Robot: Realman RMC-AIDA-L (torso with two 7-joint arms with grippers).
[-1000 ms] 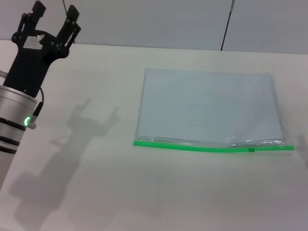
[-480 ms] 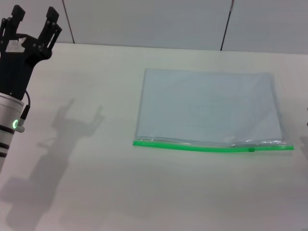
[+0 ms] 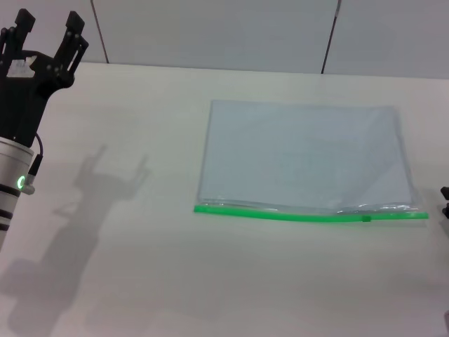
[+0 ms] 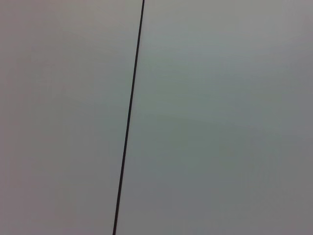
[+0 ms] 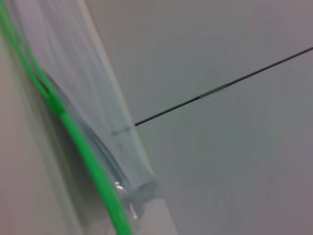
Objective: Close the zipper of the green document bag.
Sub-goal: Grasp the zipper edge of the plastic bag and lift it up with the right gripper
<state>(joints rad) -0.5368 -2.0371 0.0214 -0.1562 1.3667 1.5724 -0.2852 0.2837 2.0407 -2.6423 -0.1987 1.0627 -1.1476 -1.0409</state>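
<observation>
The green document bag (image 3: 303,156) lies flat on the white table (image 3: 175,267), toward the robot's right side. Its see-through pale blue body spreads away from the robot, and its bright green edge is the side nearest the robot. The zipper (image 3: 280,213) runs all along that green edge, from one end of the bag to the other. A tiny green slider tab (image 3: 365,218) sits on the strip, near its right end. Just by the tab, the mouth of the bag bulges up a little and looks not fully pressed flat.

The left gripper (image 3: 46,24) is held up high at the far left of the head view, well apart from the bag. Its two black fingers (image 3: 73,28) point up and stand spread apart, with nothing between them. Its shadow falls on the table below it. The left wrist view shows only a plain grey wall with a thin dark line.

Of the right gripper (image 3: 445,200) only a small dark bit shows at the right edge of the head view, near the right end of the zipper. It is wide open. The right wrist view looks along the green strip (image 5: 73,132) and the clear bag (image 5: 93,105) from close by.
</observation>
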